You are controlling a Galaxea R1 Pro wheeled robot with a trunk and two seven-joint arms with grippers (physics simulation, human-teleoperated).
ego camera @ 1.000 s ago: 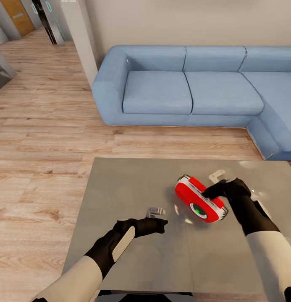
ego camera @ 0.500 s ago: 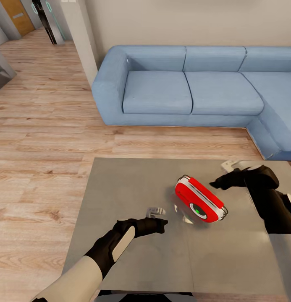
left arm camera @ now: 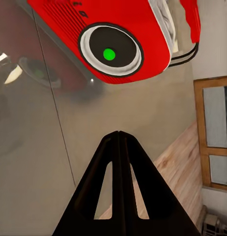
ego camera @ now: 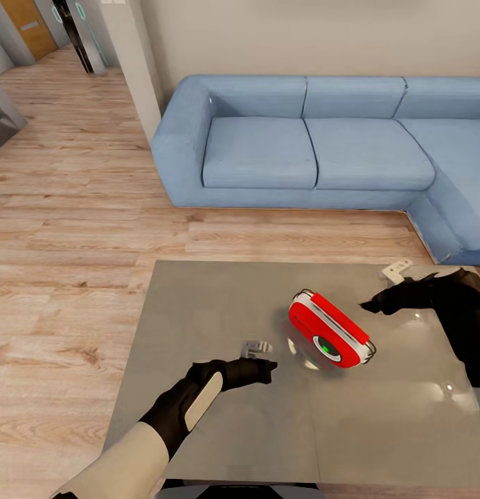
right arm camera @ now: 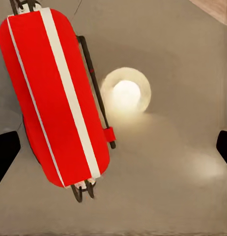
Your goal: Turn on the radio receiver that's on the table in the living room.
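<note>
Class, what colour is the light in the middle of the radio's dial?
Green, clearest in the left wrist view.

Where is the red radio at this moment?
In the head view, the radio stands on the grey table, right of centre, between the left gripper and the right gripper, touching neither.

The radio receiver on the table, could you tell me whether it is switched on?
It appears on: the radio receiver shows a lit green dot at its dial's centre.

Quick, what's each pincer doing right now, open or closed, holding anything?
Left pincer: closed, holding nothing, short of the radio receiver.
Right pincer: open, holding nothing, off the radio receiver.
</note>
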